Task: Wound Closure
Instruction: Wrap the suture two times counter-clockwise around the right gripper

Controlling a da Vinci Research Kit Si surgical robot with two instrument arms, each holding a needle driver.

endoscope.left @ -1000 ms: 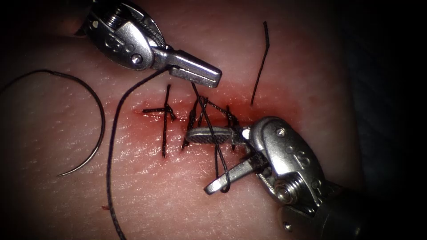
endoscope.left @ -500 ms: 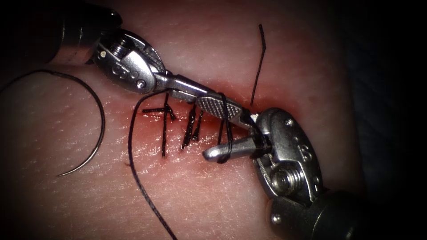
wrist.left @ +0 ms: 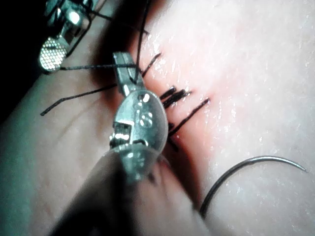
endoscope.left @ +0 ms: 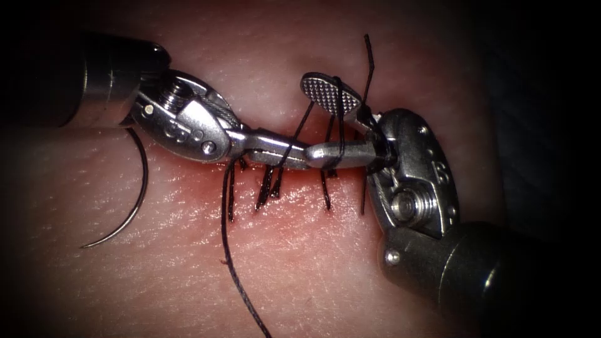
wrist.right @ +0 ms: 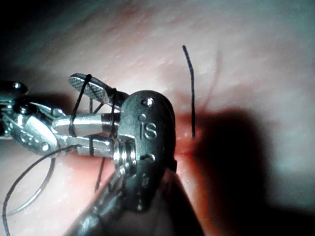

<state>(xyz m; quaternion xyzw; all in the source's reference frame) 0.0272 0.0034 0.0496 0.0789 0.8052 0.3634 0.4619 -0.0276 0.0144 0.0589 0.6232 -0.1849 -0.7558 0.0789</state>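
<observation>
Bright centre light, glare on wet tissue [endoscope.left: 188, 206], dark vignetted corners, soft wrist views.

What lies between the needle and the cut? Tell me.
In the endoscope view, bare tissue lies between the needle, resting free left of the cut, and the stitches. The left tool holds thread; the right tool's open jaws carry loops.

The tissue [endoscope.left: 300, 269] carries everything. The curved needle [endoscope.left: 128, 209] lies free on it, well left of the cut [endoscope.left: 282, 181]. Thread [endoscope.left: 235, 275] trails across it, and red fluid [endoscope.left: 294, 206] wets the stitched cut.
</observation>
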